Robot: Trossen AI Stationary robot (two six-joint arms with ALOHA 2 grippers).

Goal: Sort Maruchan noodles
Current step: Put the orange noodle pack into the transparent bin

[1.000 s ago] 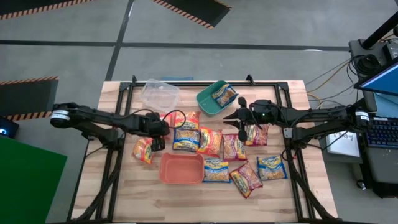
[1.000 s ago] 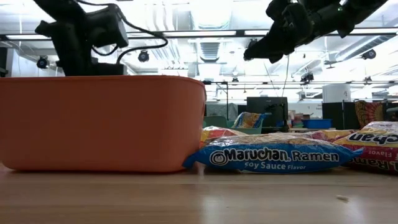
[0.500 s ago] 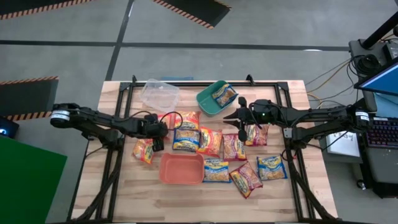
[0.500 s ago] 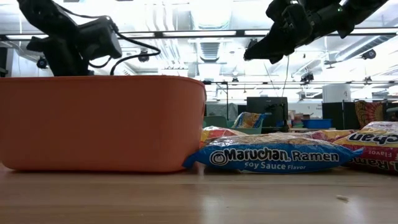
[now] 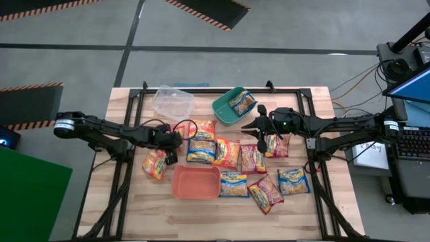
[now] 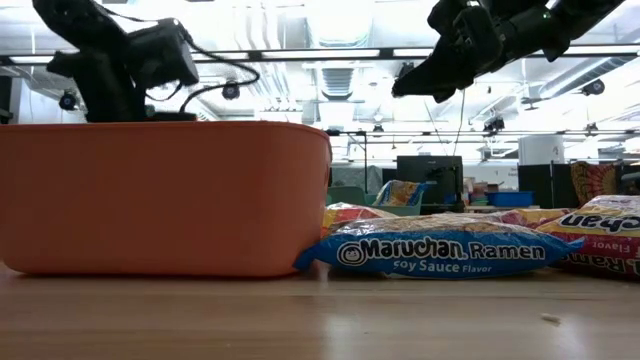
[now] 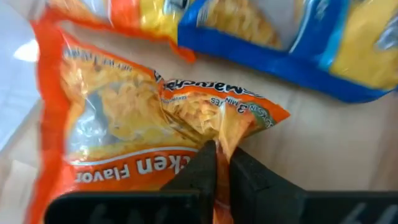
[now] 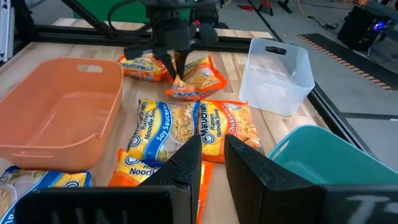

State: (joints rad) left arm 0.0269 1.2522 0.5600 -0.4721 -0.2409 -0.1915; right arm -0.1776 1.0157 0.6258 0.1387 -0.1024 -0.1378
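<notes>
Left gripper (image 7: 222, 163) is pinching the corner edge of an orange chicken packet (image 5: 155, 163), jaws closed on the wrapper, left of centre in the high view. Orange tub (image 5: 196, 182) is sitting just beside it, lower centre. Bare table (image 5: 127, 208) is lying open at lower left. Remaining Maruchan noodles (image 5: 238, 168) are crowding mid-frame. Right gripper (image 5: 261, 142) is hovering above them, fingers nearly together, holding nothing. Teal tub (image 5: 225, 111) is holding one packet, upper centre; clear tub (image 5: 172, 101) beside it.

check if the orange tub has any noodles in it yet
Empty: the right wrist view shows the orange tub's bare floor, and packets lie outside it.
</notes>
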